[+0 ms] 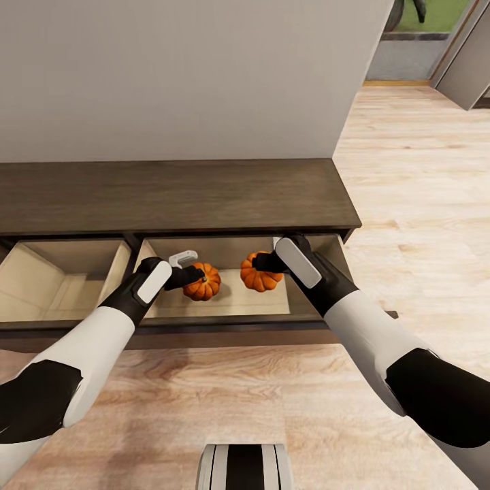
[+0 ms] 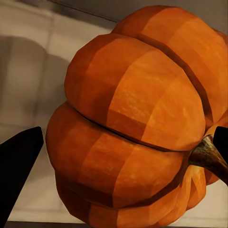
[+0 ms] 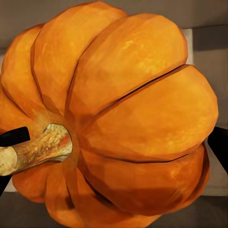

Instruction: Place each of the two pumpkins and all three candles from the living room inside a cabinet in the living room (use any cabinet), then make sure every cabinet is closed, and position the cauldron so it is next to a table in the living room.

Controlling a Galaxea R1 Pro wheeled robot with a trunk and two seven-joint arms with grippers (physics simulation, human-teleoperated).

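The dark-brown cabinet (image 1: 170, 194) stands against the wall with two drawers pulled out. Over the right-hand drawer (image 1: 224, 307), my left gripper (image 1: 193, 275) is open at one orange pumpkin (image 1: 204, 284), its stem toward the gripper. My right gripper (image 1: 263, 262) is open at the other pumpkin (image 1: 261, 275), a little further right in the same drawer. In the left wrist view the ribbed pumpkin (image 2: 128, 118) sits between two black fingers (image 2: 19, 171). In the right wrist view the second pumpkin (image 3: 123, 109) lies stem-sideways between the fingertips (image 3: 219, 147). The candles and the cauldron are out of view.
The left-hand drawer (image 1: 61, 289) is open with a pale beige interior. A grey wall rises behind the cabinet. Wood floor (image 1: 415, 177) stretches to the right toward a doorway (image 1: 422, 41). My base (image 1: 245, 467) shows at the bottom edge.
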